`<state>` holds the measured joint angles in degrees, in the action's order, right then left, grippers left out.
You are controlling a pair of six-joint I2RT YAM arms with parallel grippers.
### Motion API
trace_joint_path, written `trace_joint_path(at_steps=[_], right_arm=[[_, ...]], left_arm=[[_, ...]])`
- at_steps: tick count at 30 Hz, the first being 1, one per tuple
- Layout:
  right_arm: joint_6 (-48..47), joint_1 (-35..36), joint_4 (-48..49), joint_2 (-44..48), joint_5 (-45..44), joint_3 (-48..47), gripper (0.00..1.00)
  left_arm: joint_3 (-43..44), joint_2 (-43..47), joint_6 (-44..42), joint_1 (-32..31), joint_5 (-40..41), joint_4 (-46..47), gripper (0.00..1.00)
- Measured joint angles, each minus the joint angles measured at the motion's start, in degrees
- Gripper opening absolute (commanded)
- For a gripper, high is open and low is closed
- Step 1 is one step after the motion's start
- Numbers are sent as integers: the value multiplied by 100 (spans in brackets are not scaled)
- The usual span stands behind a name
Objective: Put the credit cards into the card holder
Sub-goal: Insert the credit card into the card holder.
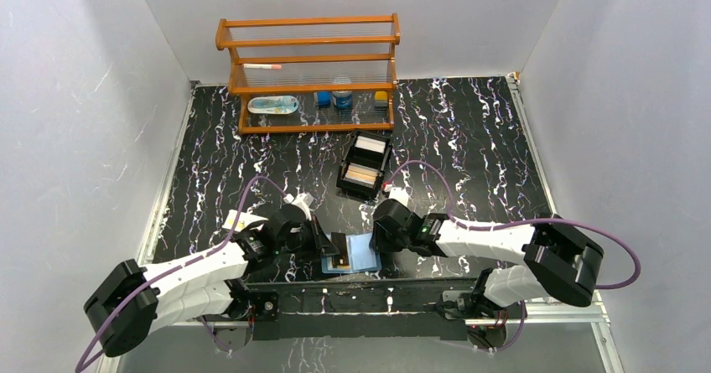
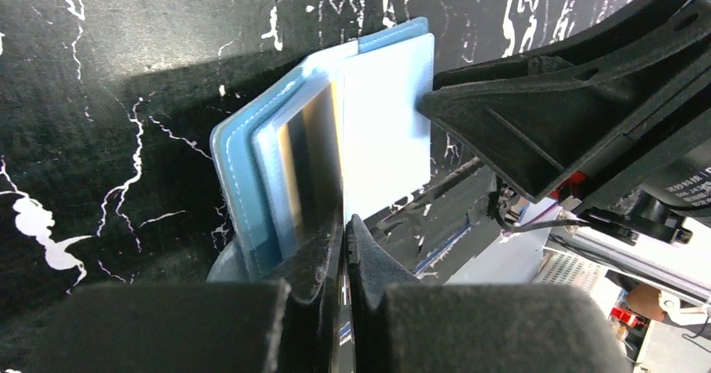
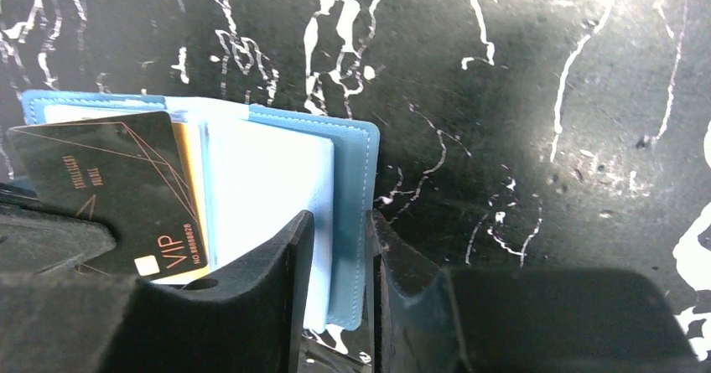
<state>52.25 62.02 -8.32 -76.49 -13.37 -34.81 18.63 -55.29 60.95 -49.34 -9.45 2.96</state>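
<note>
Near the front edge of the desk, the blue card holder lies open between both arms. Its cover edge is between the closing fingers of the right gripper. The left gripper is closed on a black credit card standing among its pockets. More credit cards fill the black box behind.

Black credit card, right wrist view:
- "VIP" in orange-gold capitals near the lower corner, beside a small pale chip mark.
- Small line alongside reads "NO" plus digits starting 8888; the last digits are unclear.
- Two lines of lettering higher up are too small to read.
</note>
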Motion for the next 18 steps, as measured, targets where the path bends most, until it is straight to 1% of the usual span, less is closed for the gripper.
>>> trace_joint_path(at_steps=[4,11,18], right_arm=[[24,0,90,0,4,173,35],[59,0,319,9,4,273,34],[131,0,529,66,-2,398,33]], left_arm=[[-13,-251,-48,0,-7,118,0],[-323,-321,37,0,-55,675,0],[-398,-474,83,0,-136,1034,0]])
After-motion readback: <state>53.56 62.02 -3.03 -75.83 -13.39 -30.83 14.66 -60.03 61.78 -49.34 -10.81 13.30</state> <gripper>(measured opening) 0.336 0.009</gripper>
